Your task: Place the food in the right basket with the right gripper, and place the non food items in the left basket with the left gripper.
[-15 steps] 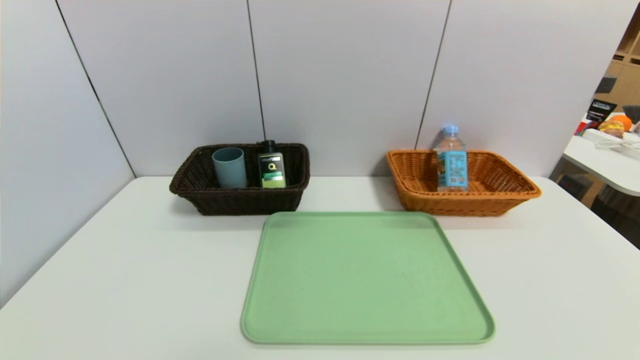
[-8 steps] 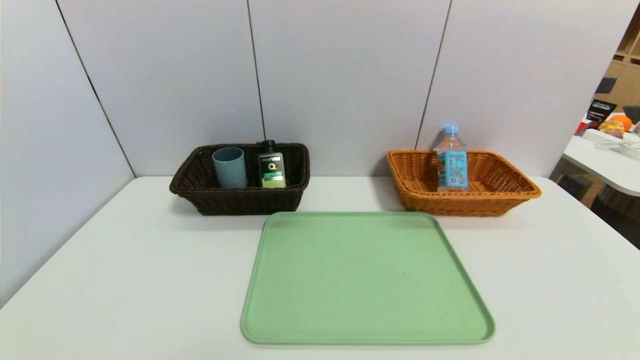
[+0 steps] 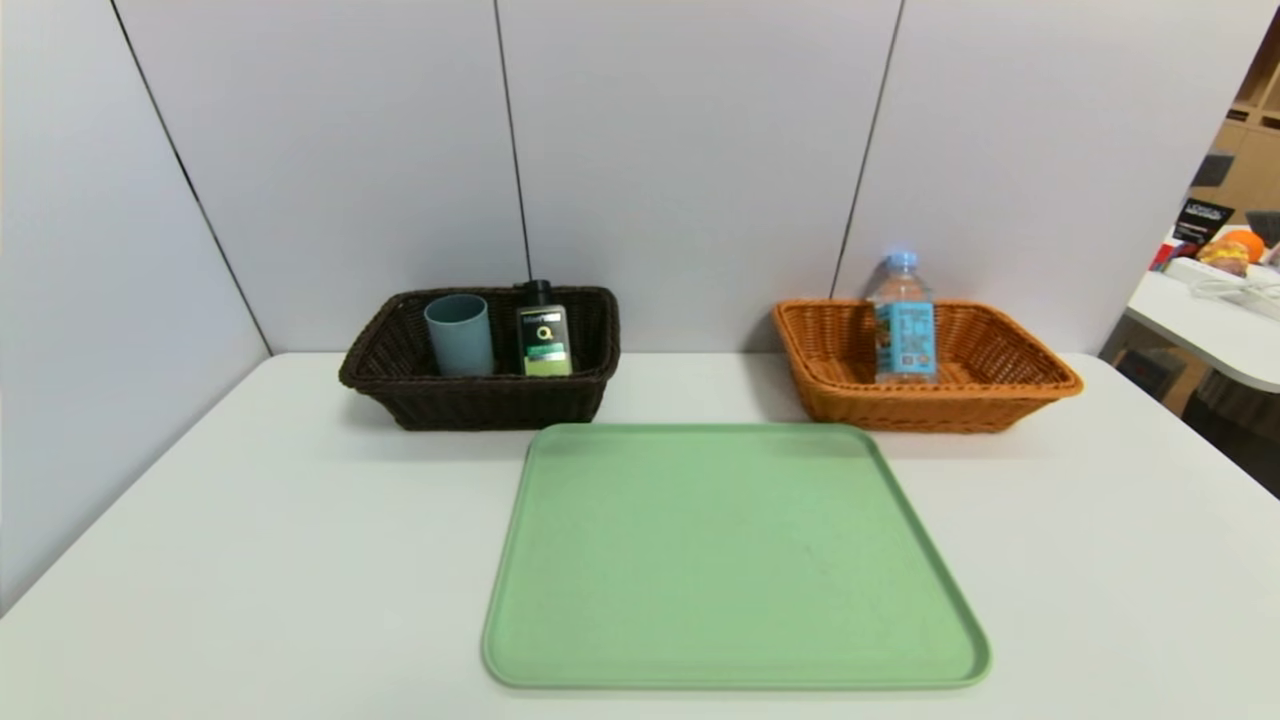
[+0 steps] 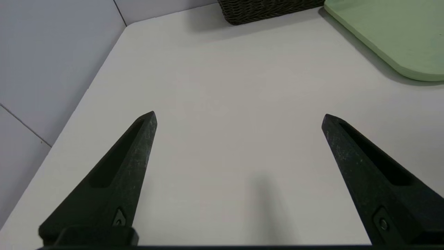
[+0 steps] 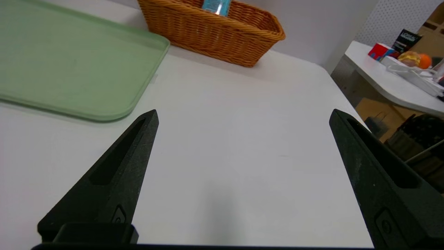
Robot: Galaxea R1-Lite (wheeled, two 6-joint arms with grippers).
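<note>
**Sorting looks finished: all 3 items sit in their baskets**

Baskets at the back of the bench (image 3: pixel 250 560) already hold everything the task names. The bottle (image 3: pixel 904 318) stands upright in the orange basket (image 3: pixel 1010 395), right of centre in the head view. The cup (image 3: pixel 459 335) and the pump bottle (image 3: pixel 543 330) stand upright just beside each other in the dark basket (image 3: pixel 480 405), left of centre. Whether those 2 touch cannot be told. Judging from this layout, the food is in the right basket and the non-food items are in the left one, so no pick or place appears to be left; at most the arms need to settle.

The green tray (image 3: pixel 735 560) lies in the lower middle of the head view, in front of both baskets, with nothing on it.

Neither gripper shows in the head view. In its wrist view the left gripper (image 4: pixel 239 116) hangs over bare bench, fingers spread wide and holding nothing, with the dark basket's corner at the top edge and the tray's corner at upper right. The right gripper (image 5: pixel 242 114) is likewise spread wide and holding nothing, over bare bench, with the tray at upper left and the orange basket at top centre.

A second table (image 3: pixel 1215 335) with boxes, cable and small clutter stands at the far right of the head view, well apart from the work. Grey wall panels (image 3: pixel 680 150) close the back. Nothing stands in the way of either gripper.
</note>
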